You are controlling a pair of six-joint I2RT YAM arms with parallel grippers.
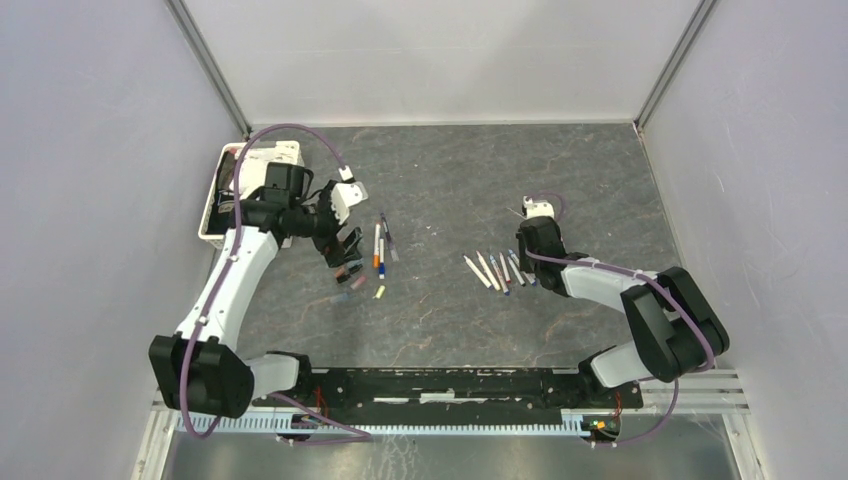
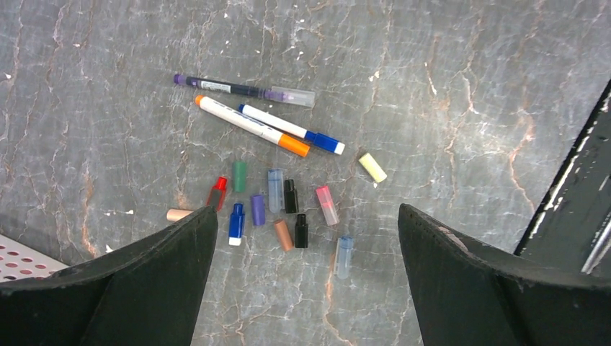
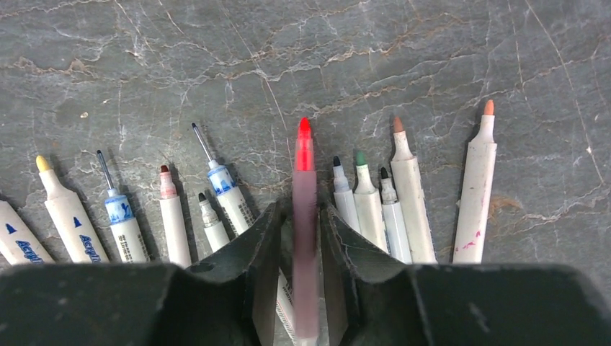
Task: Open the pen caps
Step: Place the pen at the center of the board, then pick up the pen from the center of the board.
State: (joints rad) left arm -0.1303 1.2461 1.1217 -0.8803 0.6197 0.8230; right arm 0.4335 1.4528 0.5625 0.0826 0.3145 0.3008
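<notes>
Most of the job looks done from where I stand. The left gripper [image 2: 306,213] hangs over the counter [image 2: 468,86] with its jaws spread wide and nothing in them. The loose pen caps [image 2: 290,196] lie scattered right below and between those jaws, about a dozen in red, green, blue, purple, black, pink and brown. A yellow cap [image 2: 372,167] sits a little off toward the right-hand jaw.

Beyond the tips of the left jaws lie three pens with caps on: a purple pen [image 2: 238,88] with a clear cap, an orange-capped pen [image 2: 248,124] and a blue-capped pen [image 2: 288,130], the last two touching. By my reckoning those three are what remains.

The right gripper [image 3: 302,209] has its jaws narrow around a red-tipped pen [image 3: 304,166], bare tip pointing straight out past them. It is blurred, and I cannot tell whether the jaws are pinching it or have let go. On both sides of those jaws, the bare pens [image 3: 411,194] lie in a fanned row, tips pointing away, no caps among them. I take it the red one belongs in the gap between them.
</notes>
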